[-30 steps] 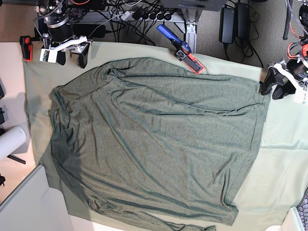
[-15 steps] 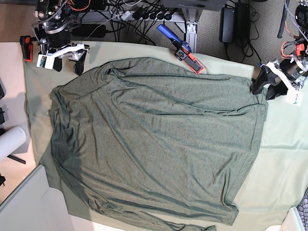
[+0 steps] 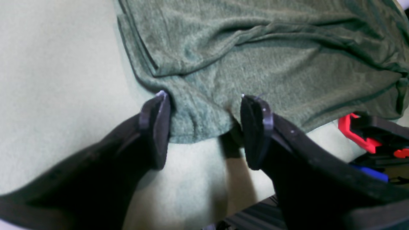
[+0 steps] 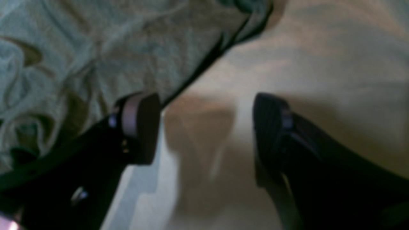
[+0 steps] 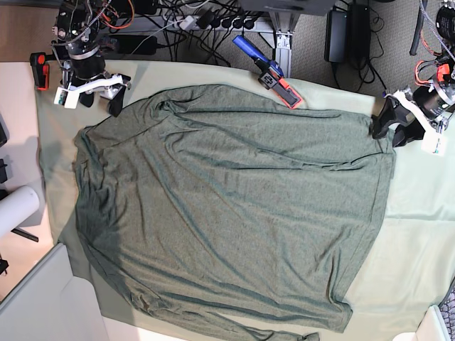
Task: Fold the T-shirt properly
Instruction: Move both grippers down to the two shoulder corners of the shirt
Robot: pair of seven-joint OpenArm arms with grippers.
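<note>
The T-shirt (image 5: 227, 206) lies spread flat and wrinkled on the pale green table cloth (image 5: 419, 213). My left gripper (image 5: 389, 129) stands open at the shirt's far right corner. In the left wrist view that corner (image 3: 198, 124) lies between the two black fingertips (image 3: 156, 127) of the left gripper (image 3: 206, 134). My right gripper (image 5: 101, 101) is open at the far left, beside the shirt's upper left edge. In the right wrist view the right gripper (image 4: 206, 131) has bare cloth between its fingers, and the T-shirt (image 4: 96, 54) reaches its left finger (image 4: 140, 127).
A blue, black and red clamp tool (image 5: 269, 71) lies on the cloth just behind the shirt, and the clamp tool (image 3: 367, 134) also shows in the left wrist view. A red device (image 5: 38, 69), a white roll (image 5: 14, 209) and a grey panel (image 5: 43, 298) line the left side. Cables (image 5: 213, 21) run along the back.
My left gripper has moved in toward the shirt, so its fingers now straddle the far right corner. My right gripper has shifted slightly left and nearer the shirt's edge. Both stay open.
</note>
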